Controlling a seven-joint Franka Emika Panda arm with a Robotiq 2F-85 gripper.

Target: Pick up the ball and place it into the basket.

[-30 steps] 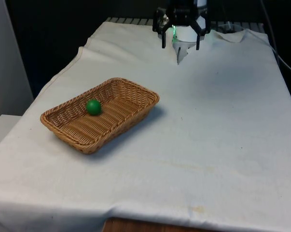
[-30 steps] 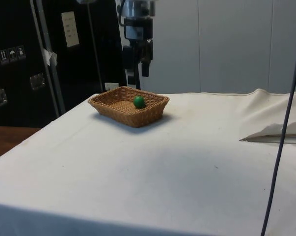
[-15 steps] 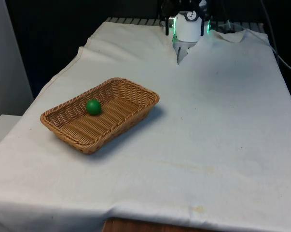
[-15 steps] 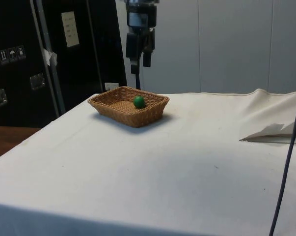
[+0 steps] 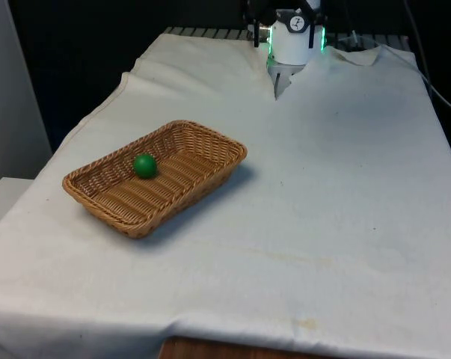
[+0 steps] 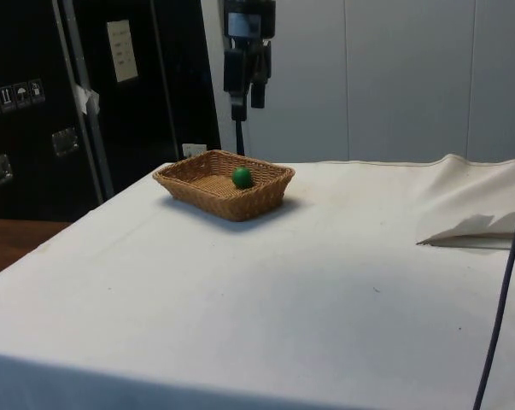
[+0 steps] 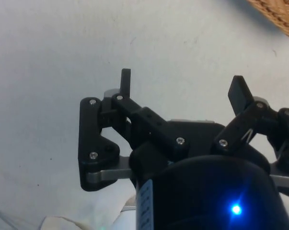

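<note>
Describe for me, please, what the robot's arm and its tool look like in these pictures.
The arm is white with rounded segments, lit green at the sides in the front view. Its black two-finger tool is built of angular black links joined by small silver screws, ending in two slim flat black fingers. In the side view the tool appears as a dark, narrow shape under a silver-grey housing.

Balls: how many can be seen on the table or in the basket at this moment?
1. A single green ball lies inside the wicker basket, near the long wall toward the front view's left. The gripper is raised away from it, open and empty.
</note>
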